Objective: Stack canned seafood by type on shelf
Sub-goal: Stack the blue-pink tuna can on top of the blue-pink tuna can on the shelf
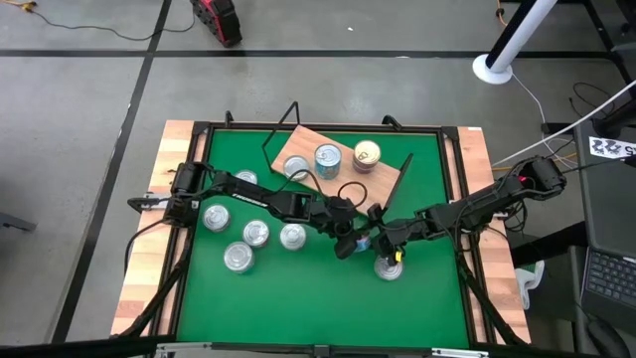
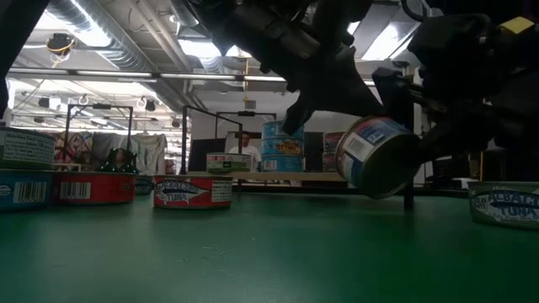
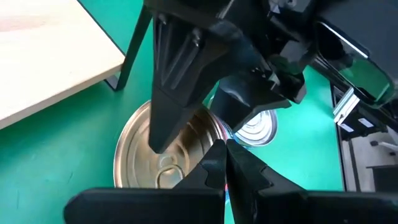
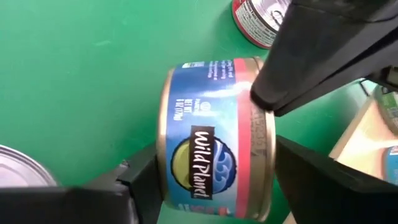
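The right gripper (image 4: 214,180) is clasping a blue-labelled tin (image 4: 214,140) by its lid and base, holding it tilted on edge above the green bench (image 1: 298,298) — the low view shows the tin (image 2: 375,156) clear of the surface. The left gripper (image 3: 225,163) is reaching in from the other side with its fingers pressed together, empty, its tip pointing at the held tin's gold-coloured lid (image 3: 161,155).

A silver-lidded tin (image 1: 389,267) is lying flat on the bench just beside the right gripper (image 1: 383,239). Farther out, four tins (image 1: 250,235) are resting in a loose cluster near the left arm's forearm, with one more (image 1: 246,178) close to its shoulder.

At the far side of the bench the wooden shelf (image 1: 388,177) is sitting at an angle — on it are standing two silver-lidded tins (image 1: 327,157) and a gold-topped tin (image 1: 367,154). In the low view a stack of blue tins (image 2: 282,145) is showing on the board.
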